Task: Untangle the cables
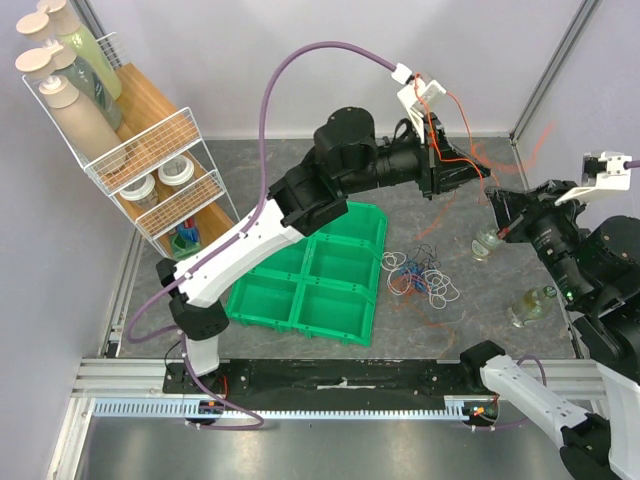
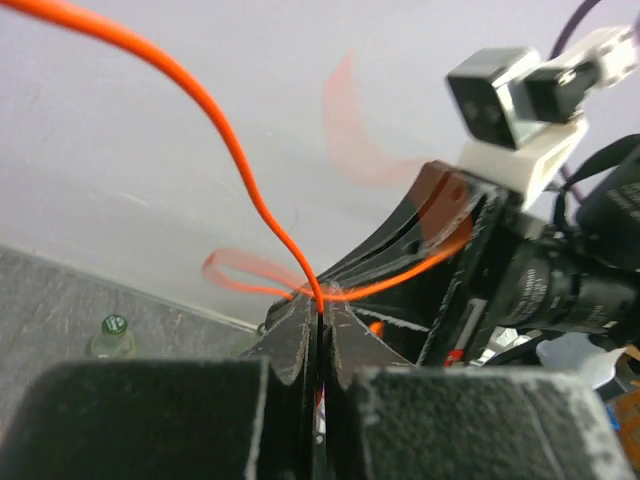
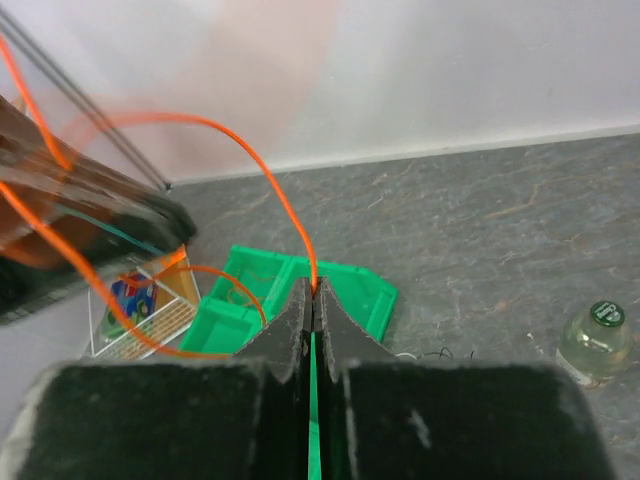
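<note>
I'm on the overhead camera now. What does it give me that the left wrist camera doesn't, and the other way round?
Only overhead: the loose pile of cables on the table, the green tray beside it, and the wire rack at the left. Only the left wrist: a close look at the left gripper shut on the orange cable, showing the pinch point. Both: that orange cable raised in the air, and the right arm's wrist camera.
</note>
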Robot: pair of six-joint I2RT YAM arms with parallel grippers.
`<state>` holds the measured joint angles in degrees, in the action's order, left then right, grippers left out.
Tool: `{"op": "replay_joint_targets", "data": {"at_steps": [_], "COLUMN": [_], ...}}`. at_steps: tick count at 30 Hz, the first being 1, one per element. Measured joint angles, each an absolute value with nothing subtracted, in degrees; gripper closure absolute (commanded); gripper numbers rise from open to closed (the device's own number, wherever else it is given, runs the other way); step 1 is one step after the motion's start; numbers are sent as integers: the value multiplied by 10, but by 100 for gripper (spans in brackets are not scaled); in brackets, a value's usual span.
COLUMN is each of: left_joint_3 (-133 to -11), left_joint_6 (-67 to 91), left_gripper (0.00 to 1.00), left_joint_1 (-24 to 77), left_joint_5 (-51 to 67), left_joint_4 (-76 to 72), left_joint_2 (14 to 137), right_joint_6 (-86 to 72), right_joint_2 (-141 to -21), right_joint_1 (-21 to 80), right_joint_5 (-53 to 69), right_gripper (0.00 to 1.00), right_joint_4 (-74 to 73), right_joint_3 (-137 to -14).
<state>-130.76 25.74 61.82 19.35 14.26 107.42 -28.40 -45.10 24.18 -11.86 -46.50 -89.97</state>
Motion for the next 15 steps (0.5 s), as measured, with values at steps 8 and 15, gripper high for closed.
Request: {"op": "replay_joint_targets", "data": {"at_steps": [8,15], "left_joint_3": [-1262,-1112], "left_joint_6": [253,259], "left_gripper": [98,98], "left_joint_1": [621,582], "left_joint_5": [149,115], "left_joint_4": [156,194], "left_joint_2": [1032,957], "right_joint_6": [-283,-295], "right_joint_2": [-457,-512], "right_joint_1": [244,244], "right_joint_5": [-17,58], "right_gripper": [100,100], "right_joint_4": [-460,-402], "right_joint_3": [-868,-800]}}
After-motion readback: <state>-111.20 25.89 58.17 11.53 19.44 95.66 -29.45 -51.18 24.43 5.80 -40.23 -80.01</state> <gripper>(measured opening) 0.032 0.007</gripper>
